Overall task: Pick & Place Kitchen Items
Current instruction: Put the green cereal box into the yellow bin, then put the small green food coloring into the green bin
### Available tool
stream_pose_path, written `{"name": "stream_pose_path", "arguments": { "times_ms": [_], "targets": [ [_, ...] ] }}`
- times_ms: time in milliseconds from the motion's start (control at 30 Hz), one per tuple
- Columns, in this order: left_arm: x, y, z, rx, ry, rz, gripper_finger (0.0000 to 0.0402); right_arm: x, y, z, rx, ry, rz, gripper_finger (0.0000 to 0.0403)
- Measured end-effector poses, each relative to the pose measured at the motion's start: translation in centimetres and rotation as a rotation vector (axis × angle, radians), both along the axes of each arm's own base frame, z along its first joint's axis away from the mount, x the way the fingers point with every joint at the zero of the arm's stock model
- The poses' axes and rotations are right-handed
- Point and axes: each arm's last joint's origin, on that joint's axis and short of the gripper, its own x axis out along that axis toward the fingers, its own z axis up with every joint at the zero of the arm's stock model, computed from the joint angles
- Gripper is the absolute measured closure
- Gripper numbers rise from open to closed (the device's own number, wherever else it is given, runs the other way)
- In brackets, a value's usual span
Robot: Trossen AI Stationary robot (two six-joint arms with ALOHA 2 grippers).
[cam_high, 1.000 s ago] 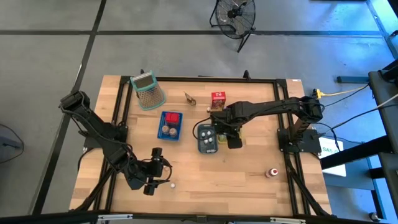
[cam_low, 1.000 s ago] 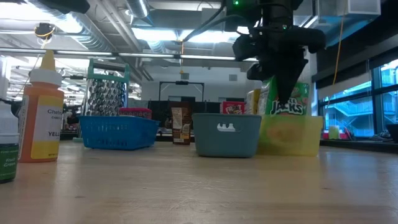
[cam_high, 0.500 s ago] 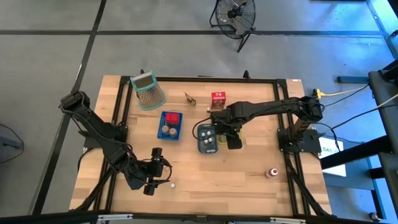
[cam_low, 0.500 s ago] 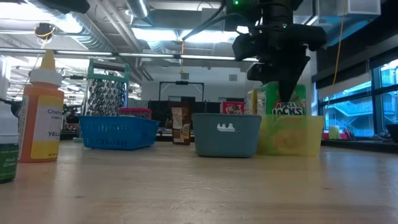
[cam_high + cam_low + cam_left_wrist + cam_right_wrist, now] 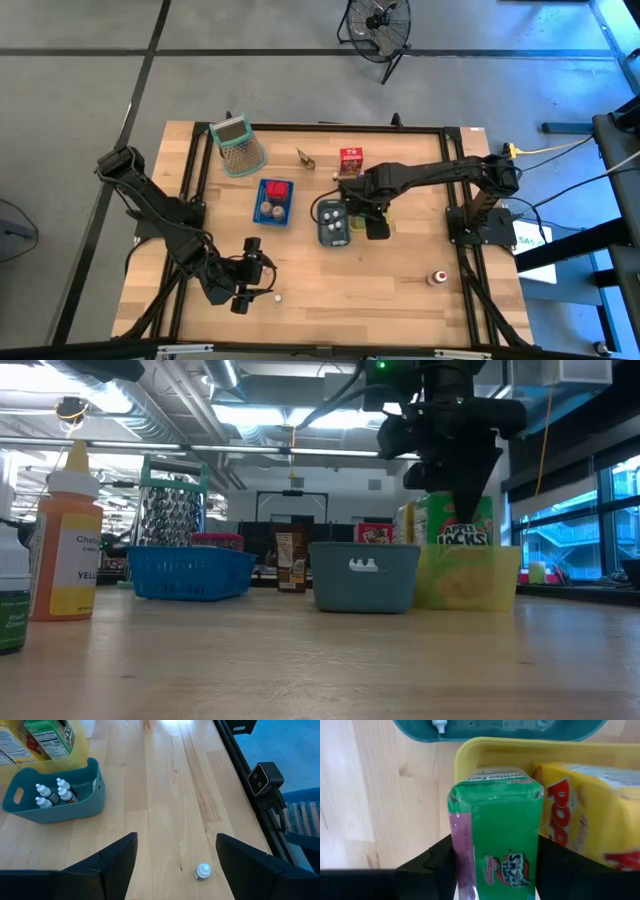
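Observation:
A green carton [image 5: 495, 835] stands upright in the yellow tray [image 5: 470, 750], on its bottom, beside a yellow carton [image 5: 590, 805]. My right gripper [image 5: 495, 865] points down over it, open, one finger on each side of the carton's upper part [image 5: 440, 525]. My left gripper [image 5: 175, 865] hangs open over the table's near left part [image 5: 258, 285], with nothing between its fingers. A small white-capped bottle stands on the wood just ahead of it. My right gripper's fingers [image 5: 437, 862] stand close along the two sides of the green carton's upper part, coming from above. I cannot tell whether they touch it. The carton stands upright on the tray's floor.
The grey-blue tray [image 5: 95, 790] with small white-capped bottles sits beside the yellow tray. A blue tray [image 5: 274, 200], a green-rimmed grater [image 5: 238, 145], a red carton [image 5: 350, 160] and a brown piece [image 5: 305, 158] lie farther back. A red-capped bottle [image 5: 437, 277] stands near right.
The green carton, tilted under my right gripper a second ago, has swung upright and settled lower into the yellow tray. Both arms have stayed in place.

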Motion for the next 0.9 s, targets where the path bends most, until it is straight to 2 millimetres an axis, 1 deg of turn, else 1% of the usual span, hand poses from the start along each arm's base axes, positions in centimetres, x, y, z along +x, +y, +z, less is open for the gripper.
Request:
{"name": "stream_pose_path", "arguments": {
  "times_ms": [167, 533, 667, 800, 900],
  "targets": [
    [0.0, 0.0, 0.0, 0.0, 0.0, 0.0, 0.0135, 0.3, 0.1, 1.0, 0.0, -0.025, -0.004, 0.0194],
    [0.0, 0.0, 0.0, 0.0, 0.0, 0.0, 0.0135, 0.9, 0.8, 4.4, -0.004, -0.078, 0.023, 0.0194],
    [0.0, 0.0, 0.0, 0.0, 0.0, 0.0, 0.0136, 0.8, 1.1, 5.3, -0.039, -0.074, 0.022, 0.0194],
    [0.0, 0.0, 0.0, 0.0, 0.0, 0.0, 0.0135, 0.7, 1.6, 6.4, -0.061, -0.082, 0.014, 0.0194],
    [0.0, 0.0, 0.0, -0.001, 0.002, -0.002, 0.0135, 0.9, 2.4, 7.2, -0.056, -0.112, 0.01, 0.0194]
  ]
}}
